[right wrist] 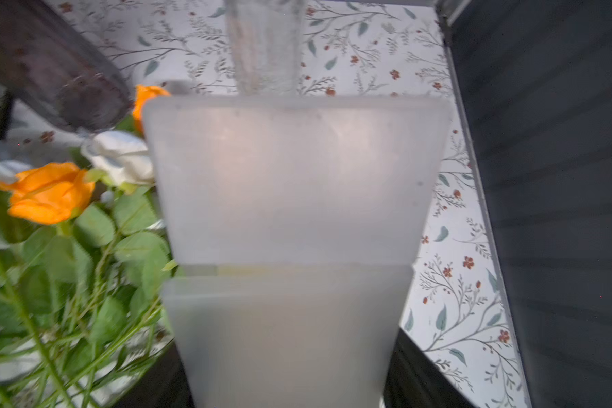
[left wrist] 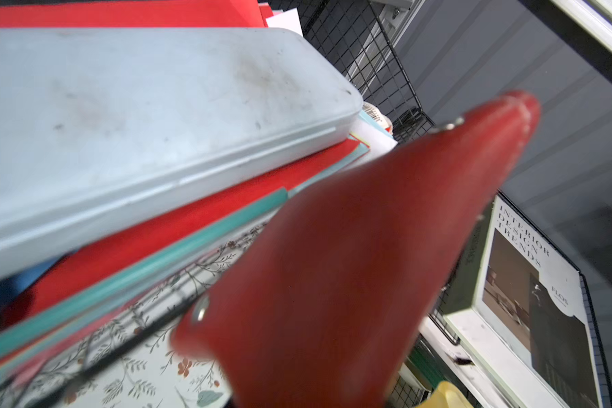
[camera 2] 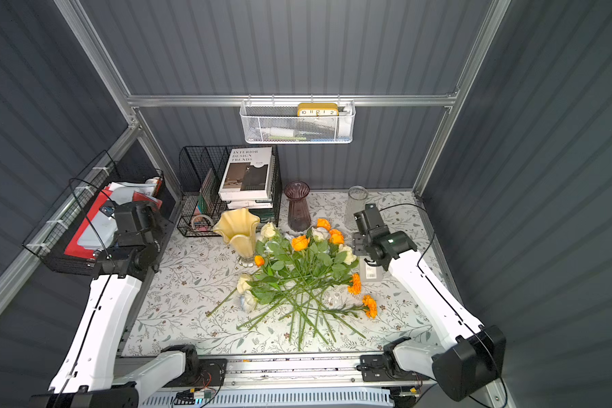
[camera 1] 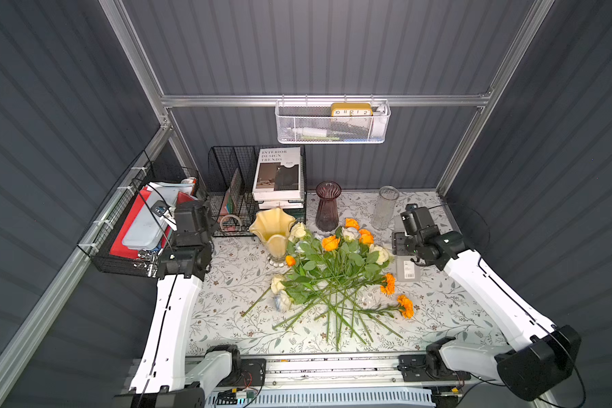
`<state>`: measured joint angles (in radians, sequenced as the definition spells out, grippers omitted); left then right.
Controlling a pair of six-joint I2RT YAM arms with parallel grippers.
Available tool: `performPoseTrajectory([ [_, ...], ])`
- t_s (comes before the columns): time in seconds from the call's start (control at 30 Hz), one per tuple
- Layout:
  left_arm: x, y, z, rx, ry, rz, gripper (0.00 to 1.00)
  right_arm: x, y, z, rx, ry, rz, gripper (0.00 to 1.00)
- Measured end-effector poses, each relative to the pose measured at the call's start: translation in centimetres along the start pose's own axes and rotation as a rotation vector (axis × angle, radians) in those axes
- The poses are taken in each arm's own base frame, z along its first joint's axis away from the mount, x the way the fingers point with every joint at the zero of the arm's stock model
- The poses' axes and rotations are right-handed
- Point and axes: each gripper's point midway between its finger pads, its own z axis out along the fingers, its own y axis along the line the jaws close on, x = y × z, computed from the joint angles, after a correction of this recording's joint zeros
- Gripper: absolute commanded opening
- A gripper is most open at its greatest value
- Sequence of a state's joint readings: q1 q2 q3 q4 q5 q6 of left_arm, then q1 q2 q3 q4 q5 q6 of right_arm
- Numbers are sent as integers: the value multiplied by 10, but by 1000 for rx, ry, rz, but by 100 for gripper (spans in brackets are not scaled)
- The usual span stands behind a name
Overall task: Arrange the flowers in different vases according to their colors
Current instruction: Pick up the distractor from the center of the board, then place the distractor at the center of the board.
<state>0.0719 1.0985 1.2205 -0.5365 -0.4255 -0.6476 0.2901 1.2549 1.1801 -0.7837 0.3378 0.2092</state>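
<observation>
At the left edge of a top view, a wire basket (camera 1: 117, 266) is holding red folders and a frosted case (camera 1: 145, 226), and the left gripper (camera 1: 177, 220) is hanging over it. Its wrist view is showing a blurred red flap (left wrist: 350, 265) up close, so I cannot tell how its jaws are standing. Right of it, a black wire rack (camera 1: 227, 169) is carrying a book (camera 1: 280, 173). In front of the rack the creamy-yellow vase (camera 1: 272, 229) is standing upright, its wavy rim flaring. The flowers (camera 1: 333, 272) are lying in a loose heap at centre on the surface (camera 1: 234, 275). Their green stems are crossing toward the lower edge, while orange roses, cream roses and ruffled marigolds are fanning outward, one cream bloom just beside the yellow vase. Behind them the purple vase (camera 1: 327, 206) and the clear vase (camera 1: 384, 208) are standing upright. At right, the right gripper (camera 1: 400, 245) is clasping a frosted box (camera 1: 408, 270), which is filling much of its wrist view.
</observation>
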Motion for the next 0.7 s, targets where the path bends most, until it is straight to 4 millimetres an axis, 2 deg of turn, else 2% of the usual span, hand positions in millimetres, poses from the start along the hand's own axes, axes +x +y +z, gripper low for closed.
performPoseTrajectory([
  [0.1, 4, 3, 14, 58, 45, 20, 25, 1, -35, 15, 55, 44, 92, 54],
  [0.17, 3, -2, 19, 114, 65, 33, 25, 2, -64, 26, 102, 75, 163, 54],
  [0.27, 7, -12, 32, 180, 73, 54, 26, 4, -96, 43, 149, 113, 245, 54],
  [0.43, 16, -23, 56, 227, 93, 97, 30, 14, -136, 88, 221, 219, 314, 57],
  [0.5, 19, -26, 63, 244, 100, 102, 31, 17, -148, 110, 239, 263, 332, 62],
  [0.6, 20, -24, 68, 243, 111, 98, 36, 21, -161, 141, 249, 325, 353, 71],
  [0.63, 20, -25, 69, 245, 115, 98, 39, 21, -165, 151, 253, 340, 360, 78],
  [0.67, 21, -25, 70, 242, 120, 97, 47, 22, -169, 159, 257, 352, 365, 83],
  [0.7, 22, -27, 71, 257, 127, 98, 59, 23, -171, 164, 259, 360, 367, 87],
])
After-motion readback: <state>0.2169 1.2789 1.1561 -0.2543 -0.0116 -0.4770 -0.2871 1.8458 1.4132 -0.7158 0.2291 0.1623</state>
